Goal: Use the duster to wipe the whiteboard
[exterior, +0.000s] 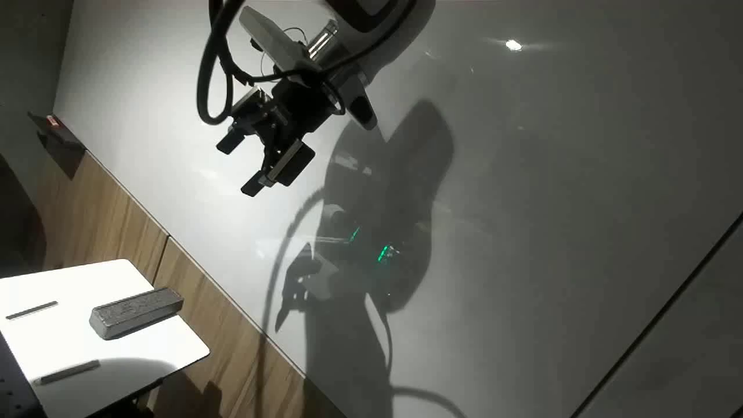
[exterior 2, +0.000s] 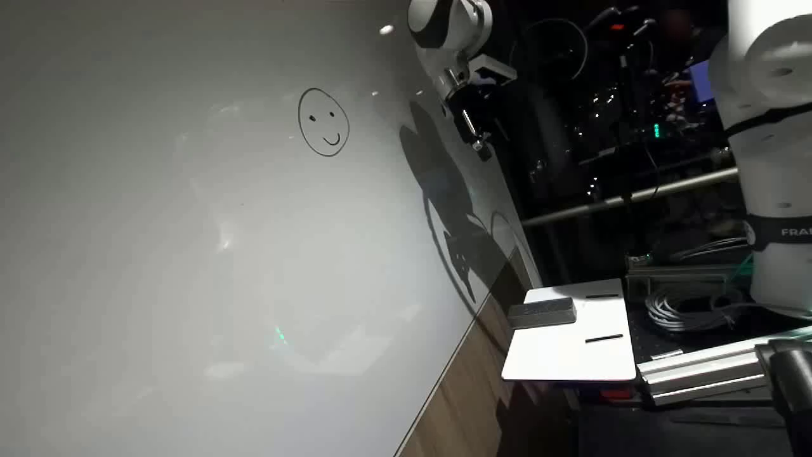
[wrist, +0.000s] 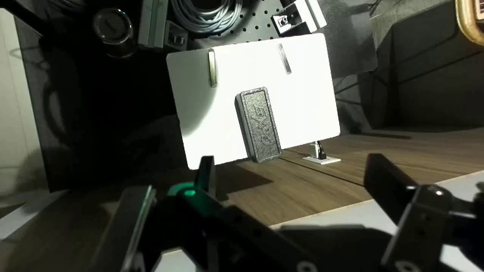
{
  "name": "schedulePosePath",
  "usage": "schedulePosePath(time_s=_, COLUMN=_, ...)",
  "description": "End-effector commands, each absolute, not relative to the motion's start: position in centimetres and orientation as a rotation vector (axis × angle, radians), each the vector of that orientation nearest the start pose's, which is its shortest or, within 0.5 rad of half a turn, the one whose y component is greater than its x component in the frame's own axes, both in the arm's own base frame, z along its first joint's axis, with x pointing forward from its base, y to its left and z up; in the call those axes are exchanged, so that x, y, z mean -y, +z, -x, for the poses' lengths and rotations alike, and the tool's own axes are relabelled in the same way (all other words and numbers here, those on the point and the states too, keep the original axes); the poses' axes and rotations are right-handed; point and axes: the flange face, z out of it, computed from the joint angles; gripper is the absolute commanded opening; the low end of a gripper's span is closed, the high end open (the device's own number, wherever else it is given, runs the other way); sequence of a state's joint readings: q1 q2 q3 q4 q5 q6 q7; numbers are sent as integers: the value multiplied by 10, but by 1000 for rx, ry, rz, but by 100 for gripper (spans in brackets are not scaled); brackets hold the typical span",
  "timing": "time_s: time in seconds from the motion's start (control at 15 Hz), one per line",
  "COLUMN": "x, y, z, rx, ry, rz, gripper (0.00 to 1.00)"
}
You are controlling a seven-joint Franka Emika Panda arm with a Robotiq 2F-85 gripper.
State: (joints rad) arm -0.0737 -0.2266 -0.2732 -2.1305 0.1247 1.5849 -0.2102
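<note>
In an exterior view, your duster (exterior: pixel 136 313) lies flat on the small white table (exterior: pixel 58 338), one end poking past the edge nearest the whiteboard (exterior: pixel 522 203). Expect it to be light, with a stiff body that should take a firm squeeze; the wiping side is probably softer (it faces down, so you can't check it from here). The gripper (exterior: pixel 242 162) hangs well apart from the duster, its jaws spread wide with nothing between them.

In an exterior view you also get the smiley face (exterior 2: pixel 323 122) on the whiteboard, presumably what you're meant to rub out. That overhanging end could make the duster tip if you press on it, so the middle looks the safer hold. The jaws are too dark from this side for you to gauge their spread.

In the wrist view, the duster's top is grainy, with lettering (wrist: pixel 263 126) on it, so it's unlikely to be slippery. Its length runs roughly crosswise to the direction the jaws close; take it by the two long sides, midway along, after a slight turn to square up. The jaws stand far apart, touching and holding nothing, and you should have room to straddle the duster's narrow width.
</note>
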Motion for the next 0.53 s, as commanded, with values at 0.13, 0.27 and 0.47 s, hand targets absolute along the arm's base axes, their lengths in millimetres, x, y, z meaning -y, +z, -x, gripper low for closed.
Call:
schedulePosePath(time_s=0.13, x=147, y=482, z=-427, rx=-203, ry=381, rz=2845, gripper=100)
schedulePosePath(time_s=0.27, x=147, y=482, z=-427, rx=-203, ry=381, rz=2845, gripper=100)
schedulePosePath(time_s=0.47, x=144, y=479, z=-426, rx=-187, ry=369, rz=2838, gripper=100)
